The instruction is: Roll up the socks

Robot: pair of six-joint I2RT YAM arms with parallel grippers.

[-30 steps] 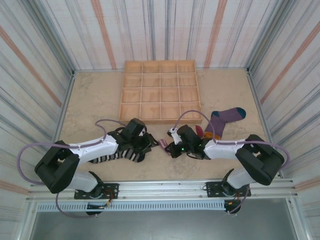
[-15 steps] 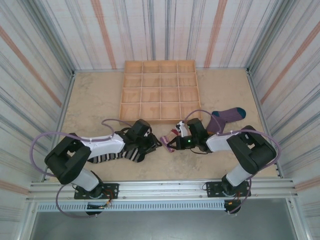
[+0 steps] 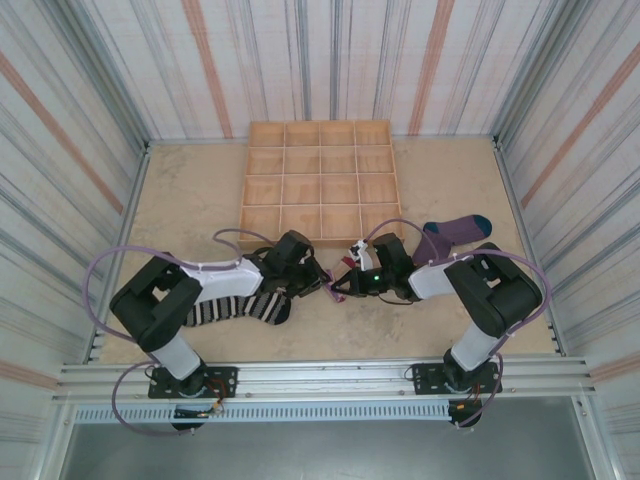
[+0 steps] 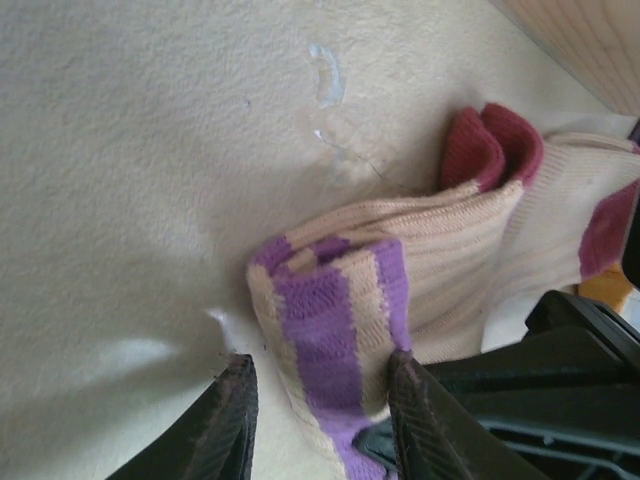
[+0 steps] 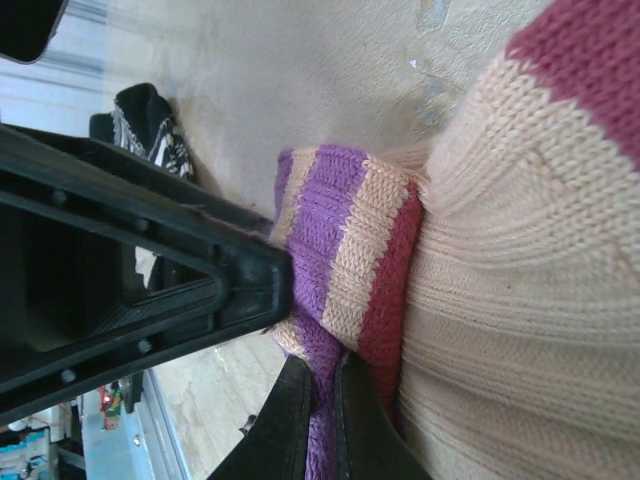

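The tan sock (image 4: pixel 470 250) lies folded between both grippers, its dark red toe (image 4: pixel 490 145) away from me and its purple-and-tan striped cuff (image 4: pixel 330 310) bunched up. My left gripper (image 4: pixel 320 365) stands open around that cuff: the right finger (image 4: pixel 415 420) touches it, the left finger (image 4: pixel 225 425) is a little apart. My right gripper (image 5: pixel 322 365) is shut on the cuff's purple edge (image 5: pixel 330 240), facing the left gripper (image 3: pixel 322 282). The black-and-white striped sock (image 3: pixel 240 308) lies flat under the left arm. The purple sock (image 3: pixel 450 232) lies behind the right arm.
A wooden tray (image 3: pixel 320 180) of square compartments sits at the back middle, its front wall just beyond the grippers. Striped walls close in the table on three sides. Both arms' cables loop over the near table.
My left gripper has moved a little right and back, from just left of the tan sock's cuff to around it, its jaws narrowing. The right gripper has kept its grip in about the same place.
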